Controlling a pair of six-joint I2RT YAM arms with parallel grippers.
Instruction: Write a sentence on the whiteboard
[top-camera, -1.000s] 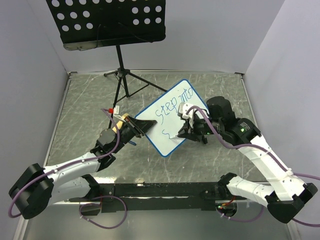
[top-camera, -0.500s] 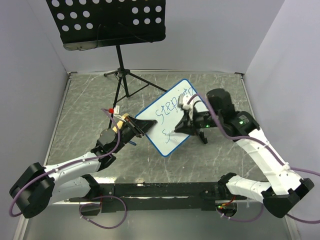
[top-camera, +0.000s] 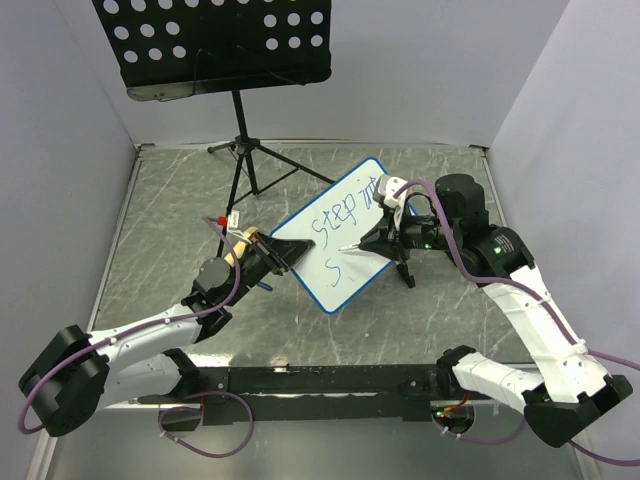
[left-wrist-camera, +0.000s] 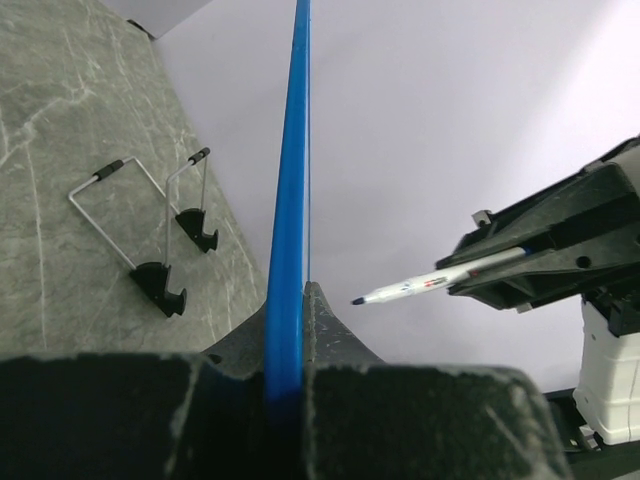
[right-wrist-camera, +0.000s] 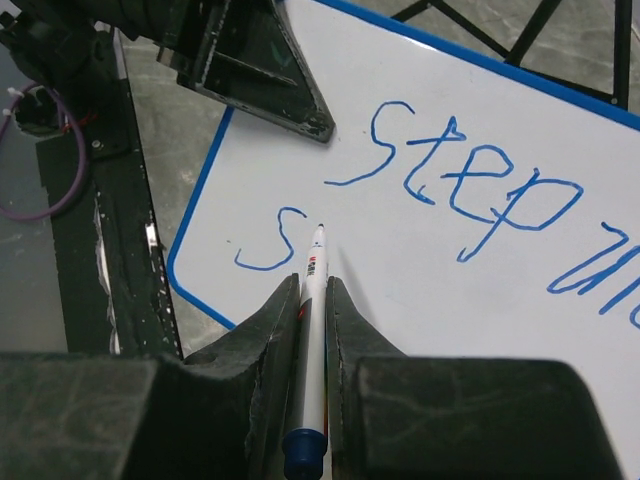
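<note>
The marker had lifted off the whiteboard, leaving a lone "S" beneath "step into" of the sentence. The right gripper backed away, jaws pinching the marker. The left gripper, jaws clamped on the frame, propped the whiteboard tilted mid-surface. The second line looked barely begun.

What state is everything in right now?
whiteboard: tilted up, gripped at one edge
sentence: unfinished, "step", a half-hidden word, then a lone "s"
marker: uncapped, tip just off the whiteboard
left claw: shut on the whiteboard
right claw: shut on the marker
music stand: upright, untouched
</note>
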